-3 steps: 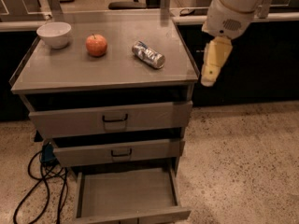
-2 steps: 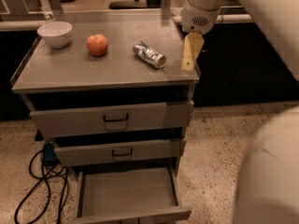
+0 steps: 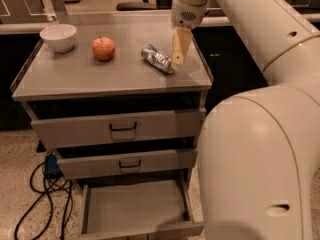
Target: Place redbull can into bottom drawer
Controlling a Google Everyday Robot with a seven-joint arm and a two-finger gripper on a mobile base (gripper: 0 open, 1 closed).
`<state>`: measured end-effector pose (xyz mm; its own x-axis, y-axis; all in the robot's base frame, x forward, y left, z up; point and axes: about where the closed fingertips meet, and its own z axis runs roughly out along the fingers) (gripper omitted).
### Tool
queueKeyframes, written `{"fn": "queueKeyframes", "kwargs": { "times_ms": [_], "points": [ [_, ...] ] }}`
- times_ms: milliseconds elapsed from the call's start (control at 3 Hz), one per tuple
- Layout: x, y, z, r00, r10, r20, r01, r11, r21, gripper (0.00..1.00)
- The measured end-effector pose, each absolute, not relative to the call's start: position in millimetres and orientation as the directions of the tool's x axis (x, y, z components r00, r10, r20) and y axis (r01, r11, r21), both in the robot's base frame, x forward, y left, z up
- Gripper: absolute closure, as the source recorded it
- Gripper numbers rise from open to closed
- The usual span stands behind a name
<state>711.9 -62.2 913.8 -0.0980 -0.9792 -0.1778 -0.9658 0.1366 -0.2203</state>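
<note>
The redbull can [image 3: 157, 58] lies on its side on the grey cabinet top [image 3: 75, 74], right of the middle. My gripper [image 3: 180, 54] hangs from the white arm just right of the can, its yellowish fingers [image 3: 181, 44] pointing down at the can's right end. The bottom drawer [image 3: 135, 209] is pulled out below the two upper drawers and its flat tray holds nothing.
A red apple [image 3: 103, 48] and a white bowl [image 3: 59, 36] sit on the cabinet top to the left. The two upper drawers [image 3: 120, 128] stand slightly pulled out. Black cables [image 3: 47, 194] lie on the floor at the left. My arm's large white body [image 3: 260, 159] fills the right.
My gripper has moved left and in over the cabinet top, from beside its right edge to right next to the can. My arm now fills the right side.
</note>
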Motion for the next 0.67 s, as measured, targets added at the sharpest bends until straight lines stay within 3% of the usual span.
{"fn": "queueKeyframes", "kwargs": {
  "times_ms": [667],
  "points": [
    [729.1, -53.2, 895.7, -0.061, -0.975, -0.212, -0.971, 0.107, -0.212, 0.00]
  ]
}}
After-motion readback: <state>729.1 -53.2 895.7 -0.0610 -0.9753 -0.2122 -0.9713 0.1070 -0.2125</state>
